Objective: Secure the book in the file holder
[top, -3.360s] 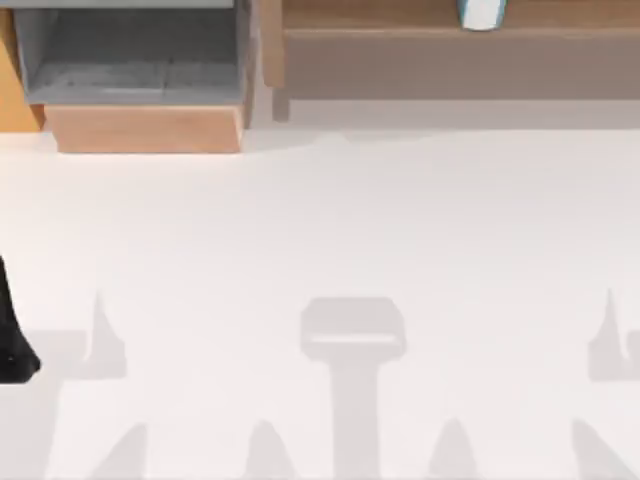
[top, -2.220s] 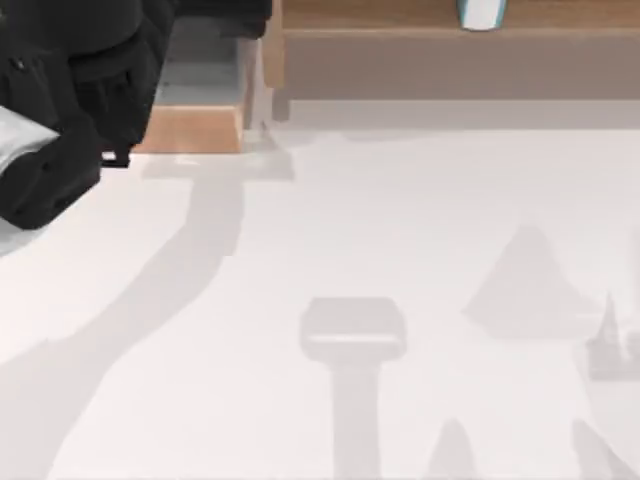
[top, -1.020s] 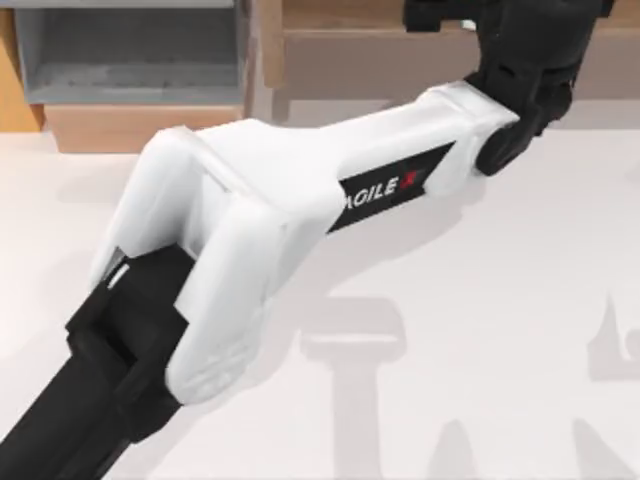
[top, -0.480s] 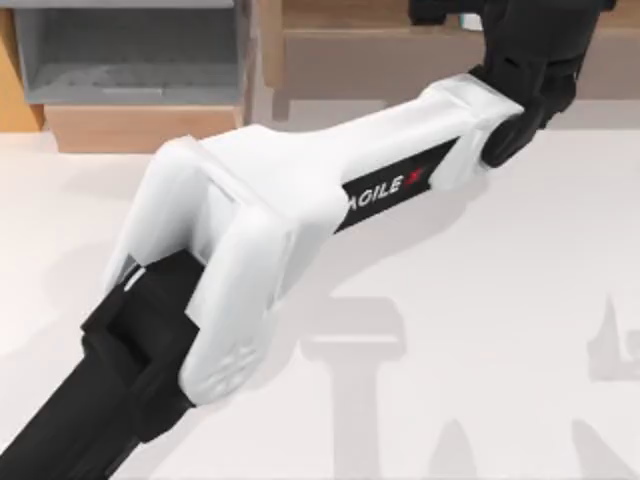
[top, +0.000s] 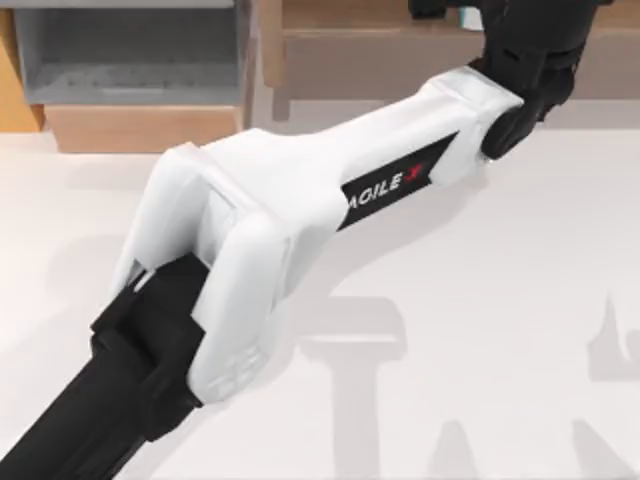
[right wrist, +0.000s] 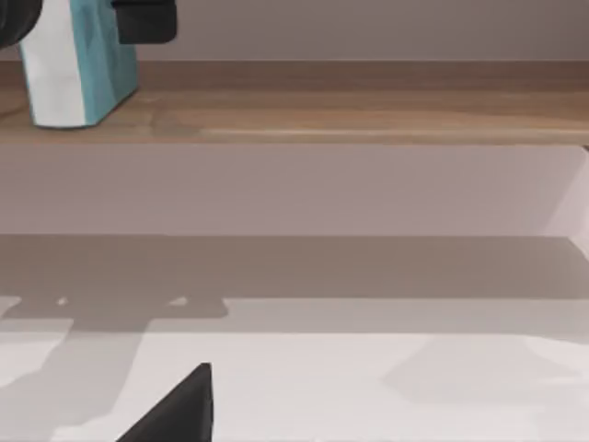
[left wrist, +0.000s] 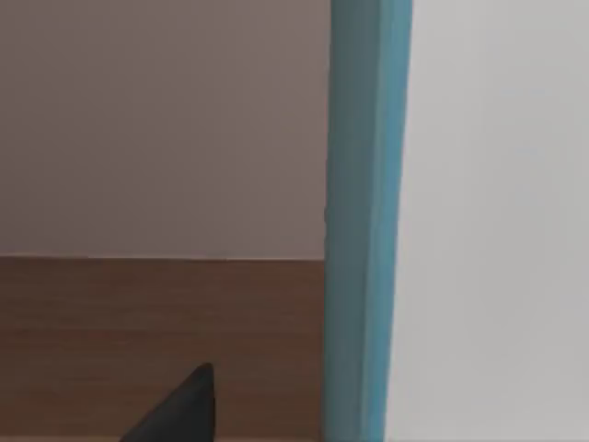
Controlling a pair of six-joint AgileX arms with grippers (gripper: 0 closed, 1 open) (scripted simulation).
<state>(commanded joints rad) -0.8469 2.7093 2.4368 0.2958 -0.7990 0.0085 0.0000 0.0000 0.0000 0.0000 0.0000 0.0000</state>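
Note:
The teal-blue book [right wrist: 78,69] stands upright on the long brown shelf [right wrist: 350,115], at the top view's back right. My left arm stretches diagonally across the table to it. My left gripper [right wrist: 78,20] is open, with one black finger [right wrist: 143,20] on each side of the book's top. The left wrist view shows the book's teal edge [left wrist: 368,221] close up. From above, a sliver of the book [top: 468,17] shows beside the black wrist. The grey file holder [top: 130,55] sits at the back left, holding nothing. My right gripper's fingertip [right wrist: 175,405] hovers low over the table, open.
The file holder has a light wooden front lip [top: 145,128] and an orange-tan side [top: 10,80]. The brown shelf [top: 380,20] runs along the back right. My left arm's white link [top: 300,210] spans the middle of the table.
Over the last second my left arm has crept a little farther toward the back right, bringing the gripper deeper over the book. The book has not moved.

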